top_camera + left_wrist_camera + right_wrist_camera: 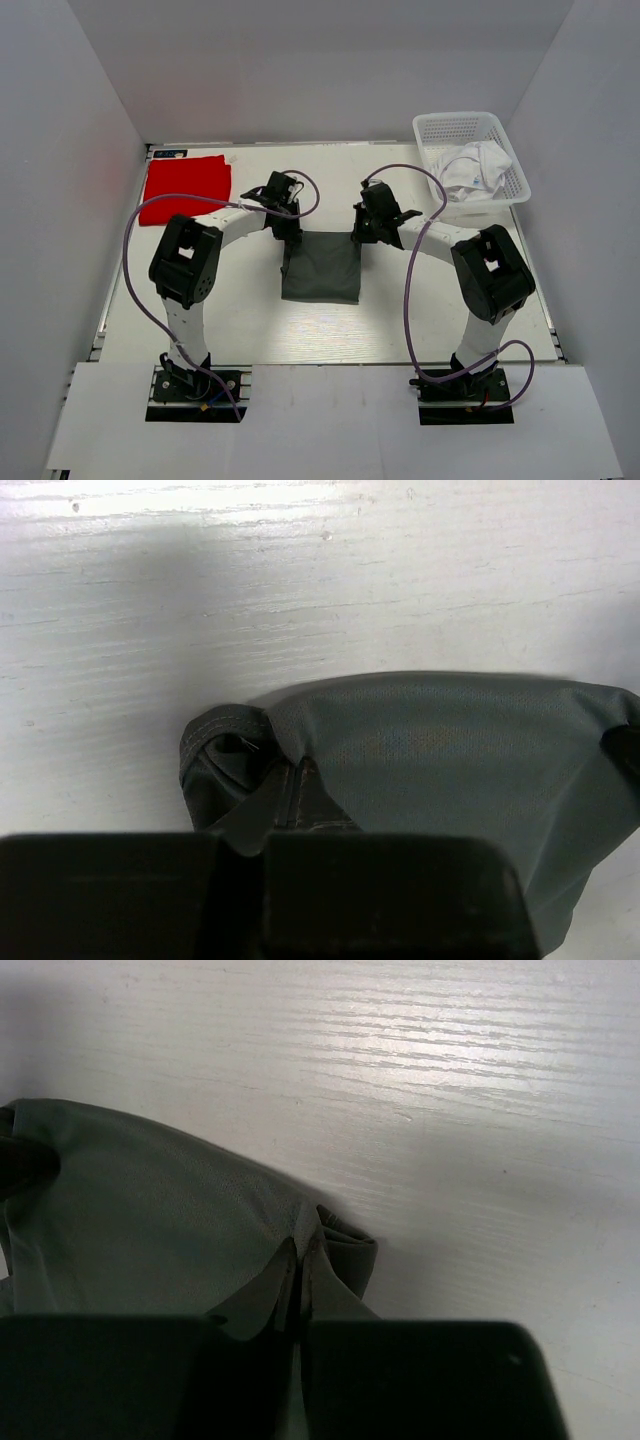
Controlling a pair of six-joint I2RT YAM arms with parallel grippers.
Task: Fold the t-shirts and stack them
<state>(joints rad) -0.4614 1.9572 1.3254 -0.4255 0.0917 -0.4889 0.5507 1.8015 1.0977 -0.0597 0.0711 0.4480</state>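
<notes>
The left fingers (262,810) are pressed together with a bunched corner of the dark grey-green cloth t-shirt (320,268) pinched between them. The right fingers (330,1295) are closed in the same way on the opposite corner. Only a small tuck of fabric sits in each pinch.

That looks like the main risk: if the arms pull apart or travel at different rates, a corner could slide out and the fold would collapse on one side. Uneven height between the two grips could also skew the edge or drag the lower layers out of line.

Between the two pinches the far edge of the shirt runs fairly taut. The rest of the shirt lies as a rough rectangle on the white tabletop (250,320), between the two arms.

A bright red folded t-shirt (185,188) lies flat at the far left, well apart from the grey-green one. At the far right a white plastic mesh basket (470,118) holds crumpled white t-shirts (475,170), not yet folded.
</notes>
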